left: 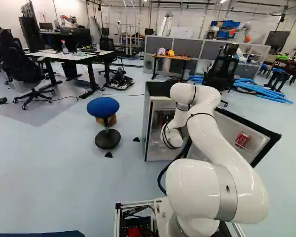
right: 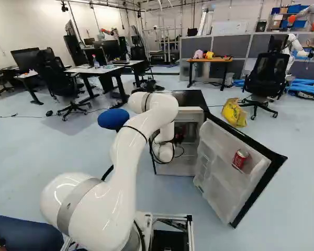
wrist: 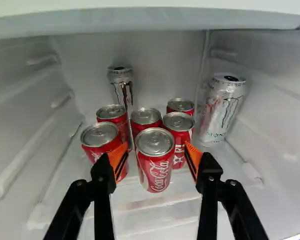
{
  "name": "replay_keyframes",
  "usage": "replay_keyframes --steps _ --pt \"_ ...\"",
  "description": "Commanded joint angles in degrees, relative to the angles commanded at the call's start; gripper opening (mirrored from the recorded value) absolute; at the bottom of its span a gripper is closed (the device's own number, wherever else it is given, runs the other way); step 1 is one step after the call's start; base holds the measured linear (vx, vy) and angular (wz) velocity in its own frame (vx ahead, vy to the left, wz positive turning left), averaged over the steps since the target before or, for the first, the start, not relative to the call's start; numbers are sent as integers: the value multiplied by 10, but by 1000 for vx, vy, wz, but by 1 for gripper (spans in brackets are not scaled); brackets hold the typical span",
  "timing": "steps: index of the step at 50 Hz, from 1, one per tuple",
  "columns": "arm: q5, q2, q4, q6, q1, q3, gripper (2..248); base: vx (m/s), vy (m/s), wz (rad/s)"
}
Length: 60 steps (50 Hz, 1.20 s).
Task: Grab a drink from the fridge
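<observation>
Claw (right: 178,137) was inside the open fridge (right: 189,99), fingers spread wide. Front red can (wrist: 156,167) stood upright between the fingertips as seen, gaps both sides. Other red cans (wrist: 179,129) clustered behind it; two white cans (wrist: 224,112) stood farther out, one tilted in view.

Cans (wrist: 155,145): metal, smooth, glossy. Fridge liner (wrist: 160,55): plastic, smooth, satin. Arm (left: 207,133): smooth shell, high gloss. Stool seat (left: 102,106): cloth, matt. Floor (left: 49,168): smooth, faintly glossy.
</observation>
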Motion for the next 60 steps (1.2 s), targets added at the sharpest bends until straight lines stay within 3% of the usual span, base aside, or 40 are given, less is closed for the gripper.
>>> replay_keyframes --steps 19,20,24,25,40,60 --pt "0 0 0 0 0 0 165 0 0 0" --pt "0 0 0 0 0 0 128 0 0 0" --pt "0 0 0 0 0 0 128 0 0 0" --pt "0 0 0 0 0 0 97 0 0 0" --pt "0 10 0 0 -2 19 96 0 0 0" --pt "0 68 0 0 -9 105 96 0 0 0"
